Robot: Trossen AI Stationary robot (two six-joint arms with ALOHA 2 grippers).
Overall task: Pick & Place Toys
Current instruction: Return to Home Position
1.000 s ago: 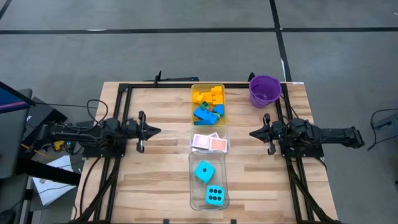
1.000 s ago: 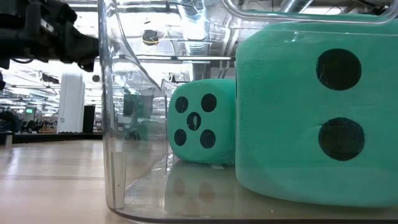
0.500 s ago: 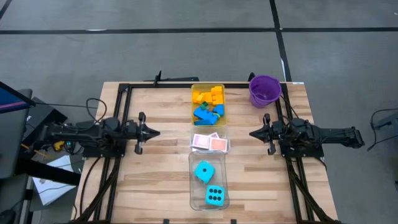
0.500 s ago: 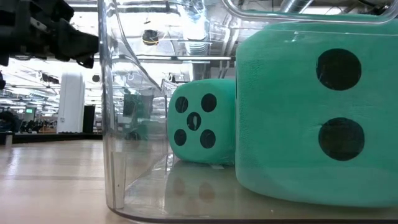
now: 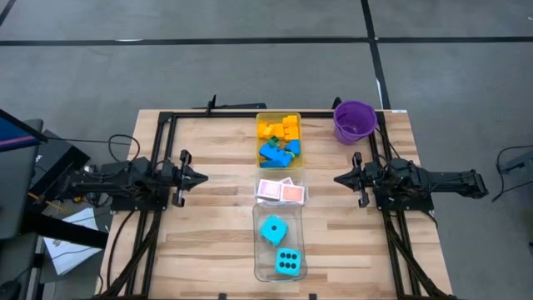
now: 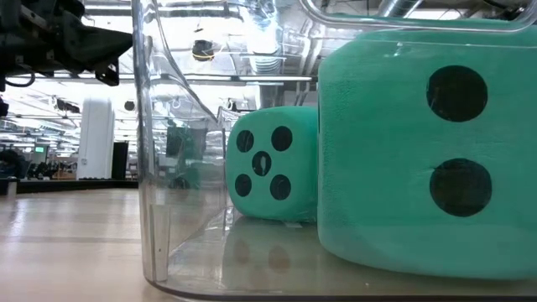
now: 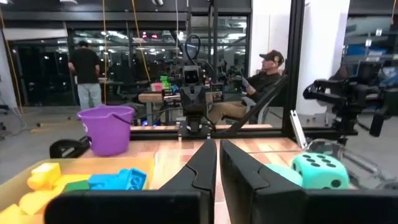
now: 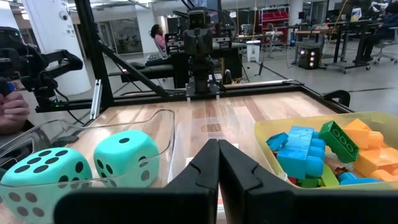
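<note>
The left end effector hangs over the desk with its fingers drawn together, only a thin slit between them, and nothing held. Facing it, the right end effector is likewise closed and empty.

Three trays lie in a row between the two sets of tips. Straight ahead of both, about midway between them, the playing cards lie in a clear tray. Ahead and off toward the desk's far edge, a yellow tray holds the plastic bricks in a heap. Ahead and off toward the near edge, a second clear tray holds the two cyan dice, apart from each other.

A purple bucket stands near the right end effector, on its far-edge side.
</note>
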